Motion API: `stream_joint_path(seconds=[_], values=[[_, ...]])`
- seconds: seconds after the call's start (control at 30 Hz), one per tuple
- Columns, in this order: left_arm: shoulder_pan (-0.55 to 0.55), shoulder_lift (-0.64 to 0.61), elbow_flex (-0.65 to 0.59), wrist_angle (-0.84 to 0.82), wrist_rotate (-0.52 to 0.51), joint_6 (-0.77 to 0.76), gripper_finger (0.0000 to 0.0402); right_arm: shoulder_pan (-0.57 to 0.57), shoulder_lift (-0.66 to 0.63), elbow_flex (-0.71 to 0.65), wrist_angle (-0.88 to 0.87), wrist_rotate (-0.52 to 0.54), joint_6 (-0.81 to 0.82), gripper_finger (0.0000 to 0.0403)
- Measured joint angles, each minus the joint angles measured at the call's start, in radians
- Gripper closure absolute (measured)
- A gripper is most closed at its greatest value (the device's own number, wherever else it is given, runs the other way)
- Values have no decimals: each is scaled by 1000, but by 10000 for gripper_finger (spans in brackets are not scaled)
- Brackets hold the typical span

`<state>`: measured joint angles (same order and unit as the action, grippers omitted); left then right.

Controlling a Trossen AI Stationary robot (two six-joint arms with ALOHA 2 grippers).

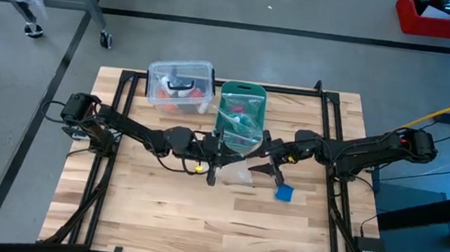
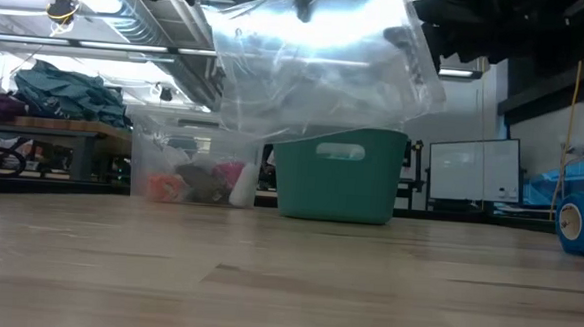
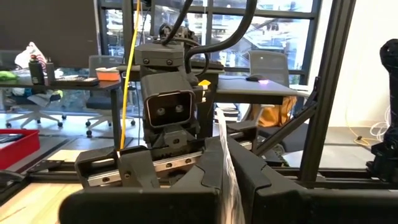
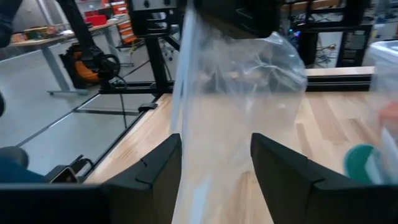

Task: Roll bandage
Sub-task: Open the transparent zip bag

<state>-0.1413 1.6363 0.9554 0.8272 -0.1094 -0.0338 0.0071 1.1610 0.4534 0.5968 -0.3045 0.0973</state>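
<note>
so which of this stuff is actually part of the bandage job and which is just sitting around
Part of the job:
- bandage, a blue roll lying on the table
- left gripper, shut on the clear plastic bag
- right gripper, open at the bag

Lying about:
- teal basket
- clear lidded bin

Overhead view straight down, low view level across table (image 2: 266, 272), wrist views facing each other.
</note>
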Motion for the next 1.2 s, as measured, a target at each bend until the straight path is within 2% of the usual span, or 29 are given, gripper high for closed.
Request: stream_joint_path(seconds=[0.3,0.43,0.73,1.2], values=[[-1,0,0,45,-2,16,401,0,0,0,-2,68,2,210],[0,0,0,109,-2,70,401,0,-1,1,-49,27,52,210],[4,0,0,104,-2,124,401,0,-1,1,-142,-66,126,210],[4,1,0,105,-2,148,401,-1,-1,1,-179,-12,134,210]])
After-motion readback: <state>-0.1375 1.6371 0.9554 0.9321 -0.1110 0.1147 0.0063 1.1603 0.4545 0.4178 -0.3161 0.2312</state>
